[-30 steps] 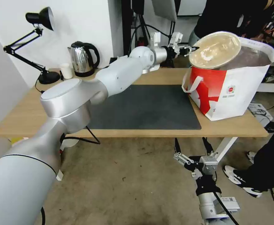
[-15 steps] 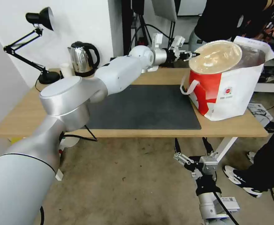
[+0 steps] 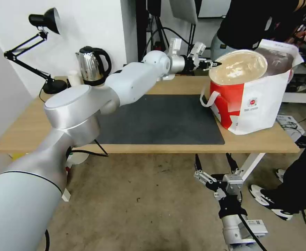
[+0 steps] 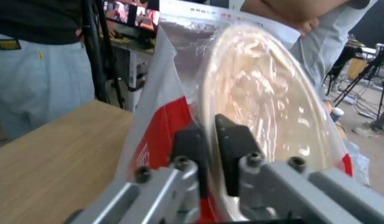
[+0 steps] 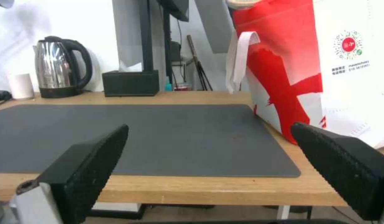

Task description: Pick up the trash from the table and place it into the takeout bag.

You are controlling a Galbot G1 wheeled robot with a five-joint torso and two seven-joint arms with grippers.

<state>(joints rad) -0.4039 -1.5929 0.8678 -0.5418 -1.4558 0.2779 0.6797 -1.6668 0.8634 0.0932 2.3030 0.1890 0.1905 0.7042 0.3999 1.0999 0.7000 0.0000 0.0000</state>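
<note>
The left gripper point(image 3: 214, 63) pinches the rim of the beige pulp bowl point(image 3: 237, 67), tilted in the mouth of the takeout bag point(image 3: 261, 104) on the table point(image 3: 257, 141) — its underside hidden. The right gripper point(image 3: 214, 163) hangs wide open in front of the table edge.

The bowl point(image 3: 237, 67) covers the bag's point(image 3: 261, 108) mouth, so I cannot see what lies inside. Its rim leaves my left hand's point(image 4: 206, 137) fingertips in view where they pinch it. The wrist picture's edge cuts off my right hand's point(image 5: 219, 161) fingers. The logo's point(image 3: 252, 101) print is too small to read.
</note>
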